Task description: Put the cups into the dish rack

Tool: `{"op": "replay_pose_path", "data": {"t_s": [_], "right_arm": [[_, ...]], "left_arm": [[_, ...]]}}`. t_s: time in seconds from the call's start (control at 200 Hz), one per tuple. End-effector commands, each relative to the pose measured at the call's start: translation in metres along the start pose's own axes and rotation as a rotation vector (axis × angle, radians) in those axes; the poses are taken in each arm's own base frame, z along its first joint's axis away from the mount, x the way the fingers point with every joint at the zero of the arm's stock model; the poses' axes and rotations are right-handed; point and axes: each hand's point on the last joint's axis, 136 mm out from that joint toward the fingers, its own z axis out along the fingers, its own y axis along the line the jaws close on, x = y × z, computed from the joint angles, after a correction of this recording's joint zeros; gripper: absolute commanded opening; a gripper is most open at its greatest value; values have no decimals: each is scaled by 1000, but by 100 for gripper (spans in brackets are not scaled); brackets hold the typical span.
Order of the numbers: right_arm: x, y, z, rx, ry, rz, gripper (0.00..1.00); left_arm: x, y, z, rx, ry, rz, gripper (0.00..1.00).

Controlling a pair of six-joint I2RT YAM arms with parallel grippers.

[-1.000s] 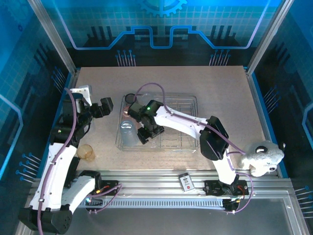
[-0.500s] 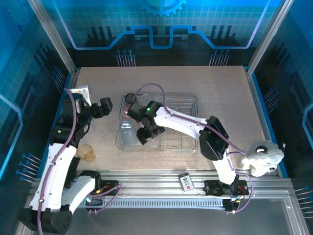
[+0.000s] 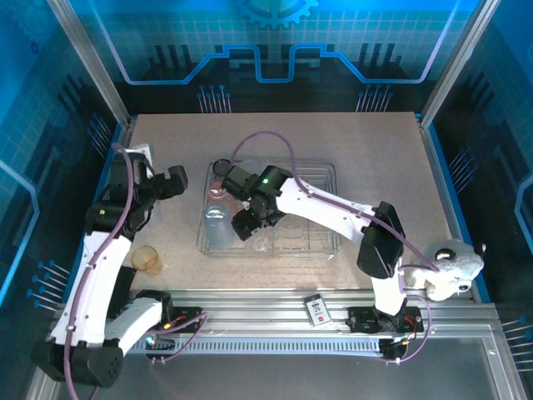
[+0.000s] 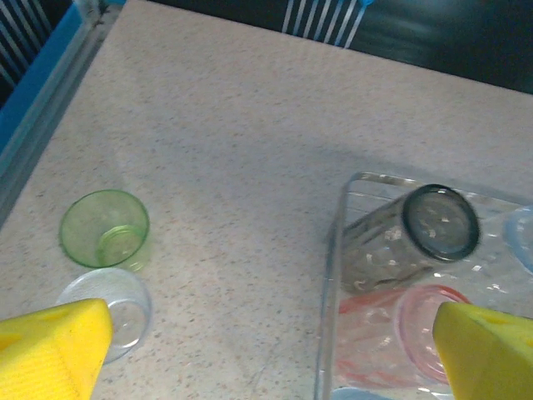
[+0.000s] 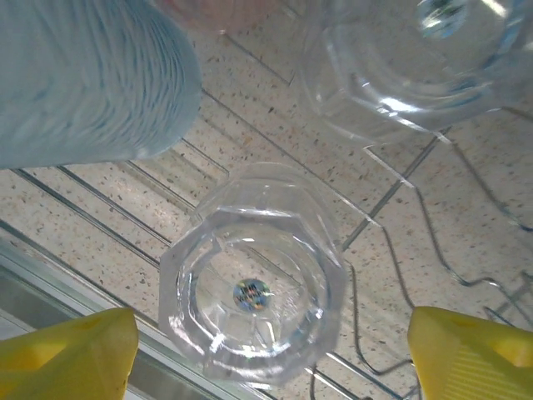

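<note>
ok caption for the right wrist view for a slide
Open right gripper over a clear cup in the dish rack

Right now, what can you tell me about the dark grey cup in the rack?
The grey cup is smoky, see-through plastic with a darker round end. It seems to stand upside down, closed end up, in the far left corner of the wire rack, right beside a pink cup. Nothing holds it.

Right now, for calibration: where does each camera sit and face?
Top external: above, behind the bases, looking down on left arm, right arm and dish rack.
Left wrist: angled down at the rack's left edge; left fingers show.
Right wrist: straight down on a clear cup in the rack; right fingers show.
Shared: smoky grey cup, top and left wrist.
</note>
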Motion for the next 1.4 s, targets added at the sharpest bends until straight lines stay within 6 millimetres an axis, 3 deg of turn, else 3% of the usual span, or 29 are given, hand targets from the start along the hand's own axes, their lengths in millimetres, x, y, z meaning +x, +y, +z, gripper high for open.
{"op": "replay_pose_path", "data": {"t_s": [0.0, 0.195, 0.405, 0.725, 0.846, 1.066, 1.396], "right_arm": [[-3, -13, -37, 52, -110, -14, 83], [-4, -47, -67, 155, -265, -5, 83], [7, -88, -98, 237, -441, 54, 82], [48, -151, -114, 227, -513, 242, 81], [64, -164, -115, 205, -527, 297, 81], [88, -180, -117, 230, -527, 331, 81], [113, -200, -122, 246, -554, 382, 81]], "left_arm": [[13, 29, 7, -168, 105, -34, 99], [31, 56, 35, -293, 259, -68, 98], [40, 85, 75, -373, 405, -56, 92], [24, 92, 132, -371, 486, -80, 82], [27, 94, 152, -375, 529, -86, 69], [46, 108, 177, -430, 605, -150, 65], [55, 107, 202, -409, 645, -159, 54]]}}
